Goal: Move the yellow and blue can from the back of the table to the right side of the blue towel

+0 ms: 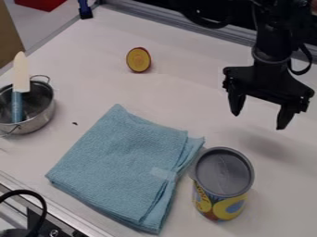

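Blue cloth, one: folded, flat on the white surface. Can with grey lid, one: upright, just beside the cloth, nearest my end effector. Metal pot, one, with one pale-bladed knife inside. Red-rimmed yellow oval piece, one: well apart. My end effector, one: spread open, raised, nothing grasped; can and oval piece outside the pot.

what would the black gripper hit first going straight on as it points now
The black gripper would probably meet the white tabletop, near the grey-lidded yellow can; depth is unclear.
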{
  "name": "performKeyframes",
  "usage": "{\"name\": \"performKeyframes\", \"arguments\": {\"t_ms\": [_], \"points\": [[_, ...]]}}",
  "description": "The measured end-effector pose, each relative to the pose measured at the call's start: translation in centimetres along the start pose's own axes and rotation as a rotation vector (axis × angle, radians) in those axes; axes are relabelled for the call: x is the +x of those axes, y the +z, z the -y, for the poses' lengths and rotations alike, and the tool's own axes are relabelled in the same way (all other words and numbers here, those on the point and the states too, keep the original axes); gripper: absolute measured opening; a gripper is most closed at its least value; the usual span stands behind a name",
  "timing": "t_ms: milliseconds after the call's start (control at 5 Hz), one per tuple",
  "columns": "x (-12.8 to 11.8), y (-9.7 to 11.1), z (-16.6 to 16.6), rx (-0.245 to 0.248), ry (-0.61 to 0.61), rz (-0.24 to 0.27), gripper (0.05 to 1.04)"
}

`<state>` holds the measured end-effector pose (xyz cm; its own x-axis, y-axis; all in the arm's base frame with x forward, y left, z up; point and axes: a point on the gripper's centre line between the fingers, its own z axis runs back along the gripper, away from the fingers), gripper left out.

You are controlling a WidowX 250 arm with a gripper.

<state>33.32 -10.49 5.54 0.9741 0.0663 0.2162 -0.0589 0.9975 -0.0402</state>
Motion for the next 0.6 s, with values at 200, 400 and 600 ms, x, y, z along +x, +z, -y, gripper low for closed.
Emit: {"name": "performKeyframes", "arguments": {"t_ms": [200,400,600], "points": [[3.6,-1.6,-2.8,0.080,0.131,0.036,0.999],[4.6,-1.6,-6.3,0.125,0.188,0.031,0.999],[4.7,-1.5,-9.3,0.170,0.172,0.012,0.999]]}}
